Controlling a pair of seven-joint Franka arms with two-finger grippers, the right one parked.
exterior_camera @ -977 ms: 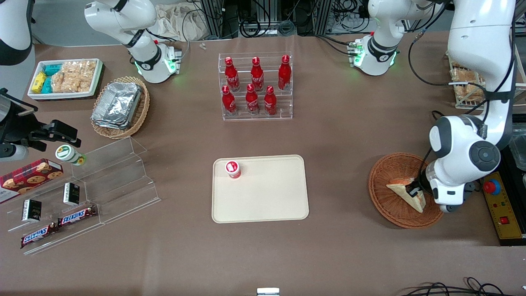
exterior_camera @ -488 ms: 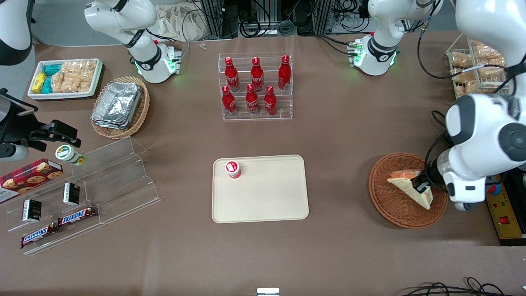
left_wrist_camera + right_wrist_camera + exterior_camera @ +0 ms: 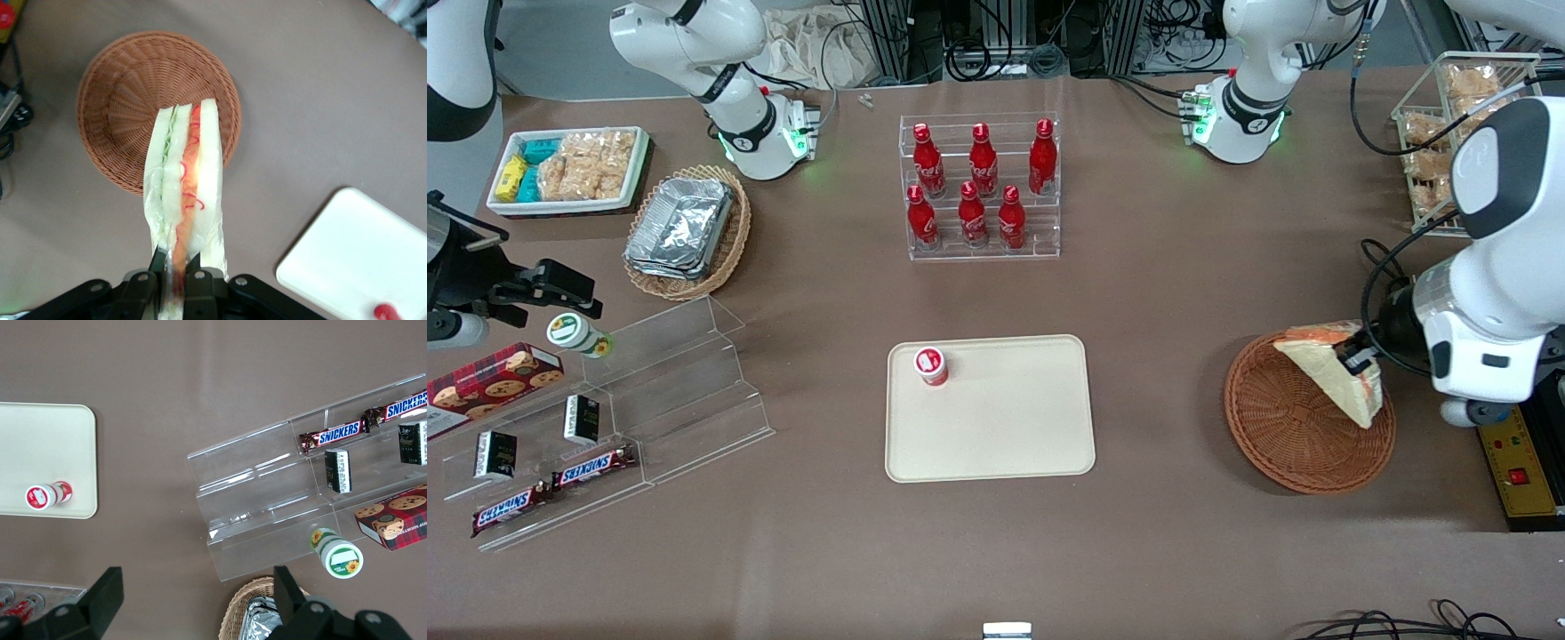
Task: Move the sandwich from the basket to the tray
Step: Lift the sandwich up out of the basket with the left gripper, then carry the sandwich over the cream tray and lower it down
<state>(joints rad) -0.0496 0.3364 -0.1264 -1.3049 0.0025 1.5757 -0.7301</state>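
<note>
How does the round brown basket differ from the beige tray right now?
The basket is round, woven and reddish-brown; the tray is rectangular, smooth and cream. The basket is empty, since the gripper holds the sandwich lifted above it, while the tray carries a small red-capped bottle. The basket lies toward the working arm's end; the tray sits mid-table. Both are shallow and rest flat.

A brown table point(image 3: 1192, 551) fills the front view. Along the top edge of the frame, tangled black cables point(image 3: 996, 53) hang among metal rails point(image 3: 885, 36) over grey floor point(image 3: 551, 44).

Six red bottles point(image 3: 980, 185), two Snickers bars point(image 3: 551, 487)
</note>
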